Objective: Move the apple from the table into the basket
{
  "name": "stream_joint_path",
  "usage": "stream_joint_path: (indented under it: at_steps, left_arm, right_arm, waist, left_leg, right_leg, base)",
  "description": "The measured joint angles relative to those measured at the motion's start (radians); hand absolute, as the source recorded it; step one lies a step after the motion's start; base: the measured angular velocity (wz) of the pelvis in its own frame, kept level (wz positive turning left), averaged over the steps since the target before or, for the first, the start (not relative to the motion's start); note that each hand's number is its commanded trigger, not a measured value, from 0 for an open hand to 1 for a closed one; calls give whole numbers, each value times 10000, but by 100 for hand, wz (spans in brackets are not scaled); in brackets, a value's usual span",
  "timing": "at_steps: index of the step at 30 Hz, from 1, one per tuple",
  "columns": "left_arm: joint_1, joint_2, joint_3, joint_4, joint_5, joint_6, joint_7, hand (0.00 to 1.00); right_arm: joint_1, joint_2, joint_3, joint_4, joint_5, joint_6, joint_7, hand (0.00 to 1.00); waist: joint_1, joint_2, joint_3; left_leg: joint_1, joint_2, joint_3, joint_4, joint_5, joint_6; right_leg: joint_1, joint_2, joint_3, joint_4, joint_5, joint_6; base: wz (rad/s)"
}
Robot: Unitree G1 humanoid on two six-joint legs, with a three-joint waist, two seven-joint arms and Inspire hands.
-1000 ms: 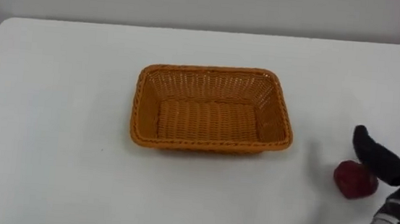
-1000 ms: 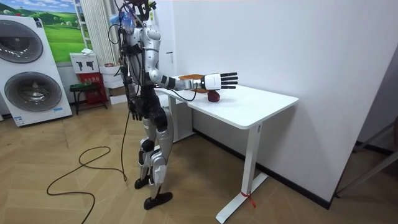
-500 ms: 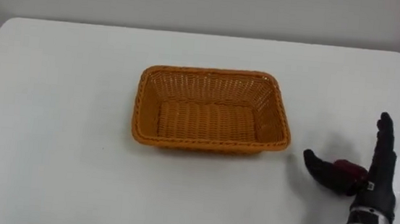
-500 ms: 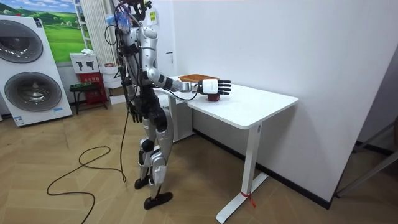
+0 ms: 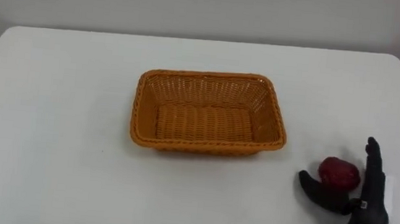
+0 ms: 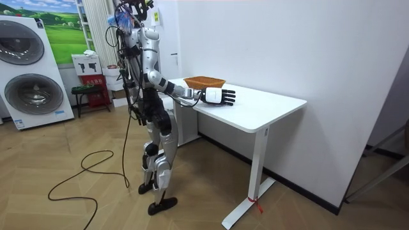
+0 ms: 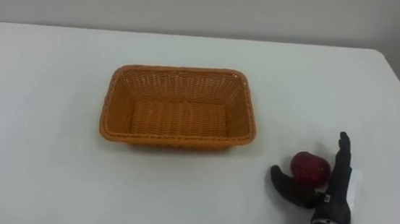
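Where right hand (image 5: 366,203) gapes, apple (image 5: 339,173) (red) sits.

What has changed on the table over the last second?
The right hand came down from above the apple and drew back toward the robot. It is now open, with its thumb left of the apple and its straight fingers right of it, and it has not gripped anything yet. The apple stays on the table, right of the basket, which has not moved.

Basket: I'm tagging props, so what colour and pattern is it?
The basket is orange-brown woven wicker, clearest in the left eye view.
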Motion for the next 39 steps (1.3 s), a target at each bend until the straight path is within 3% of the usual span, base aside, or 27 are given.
stream_joint_path:
  at_steps: [7,11,17,26,32,39]
  left_arm:
    - [5,31,11,-137,-7,-68,-237,0]
    - [11,36,20,-139,0,-144,-232,0]
    - [13,41,15,-99,-11,-170,-125,0]
    - [17,97,-12,-11,1,-215,-31,0]
    - [-9,95,-10,118,-14,-208,-42,0]
    - [-31,76,-26,404,5,-205,117,0]
  right_arm:
    - [32,-5,-238,182,-127,-202,-207,100]
    - [-103,-9,-590,879,-500,-644,-635,100]
    - [-223,-11,-648,1154,-732,-756,-1203,100]
    - [-250,-6,-548,896,-673,-657,-1326,100]
    - [-185,6,-339,-229,-397,-198,-1079,100]
    - [-234,8,-224,-1719,-430,-210,-1088,100]
  waist:
    - [-37,-23,9]
    - [-40,-32,12]
    - [-21,-31,10]
    - [17,-78,10]
    - [60,111,33]
    - [280,167,91]
  left_leg:
    - [-14,2,1,-7,-1,0]
    - [-15,3,3,-14,-2,-1]
    - [-21,9,-8,-15,-3,-2]
    - [88,6,-4,-23,-3,-2]
    - [151,3,35,-176,2,-5]
    - [189,-8,6,-173,38,-12]
  right_leg:
    - [-5,0,-6,-1,2,-3]
    - [-9,1,-3,-8,2,-3]
    - [-2,11,-8,-14,2,-3]
    - [73,12,7,-6,2,-4]
    - [80,11,22,12,4,-6]
    - [76,8,-10,-18,3,-5]
  base:
    - [0]
    - [0]
    - [0]
    - [0]
    - [0]
    - [0]
